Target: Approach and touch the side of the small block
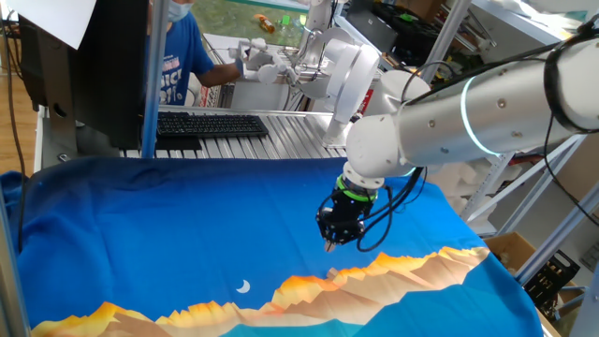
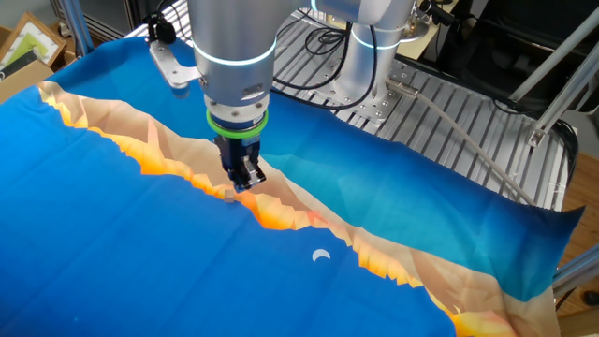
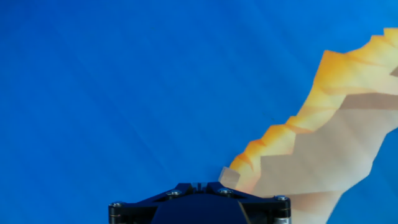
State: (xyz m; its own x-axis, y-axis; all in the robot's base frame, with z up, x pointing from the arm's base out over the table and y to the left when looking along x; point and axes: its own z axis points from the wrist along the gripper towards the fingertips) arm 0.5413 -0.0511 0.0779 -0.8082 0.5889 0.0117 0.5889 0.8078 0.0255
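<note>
The small block (image 3: pixel 229 177) is a pale tan cube lying on the blue cloth at the edge of the orange mountain print. It shows just right of my fingertips in the hand view, and also in the other fixed view (image 2: pixel 230 195) and faintly in one fixed view (image 1: pixel 331 272). My gripper (image 2: pixel 240 184) points straight down, low over the cloth, right beside the block. Its black fingers (image 3: pixel 198 186) stand together with only a thin slit between them and hold nothing. They do not touch the block. It also shows in one fixed view (image 1: pixel 329 246).
The cloth (image 1: pixel 187 225) covers the table, with an orange and beige mountain band (image 2: pixel 281 211) and a white crescent (image 2: pixel 321 255). A keyboard (image 1: pixel 211 124), a person (image 1: pixel 178 56) and a second robot arm (image 1: pixel 328 65) are at the far side. A metal rack (image 2: pixel 468 122) borders the cloth.
</note>
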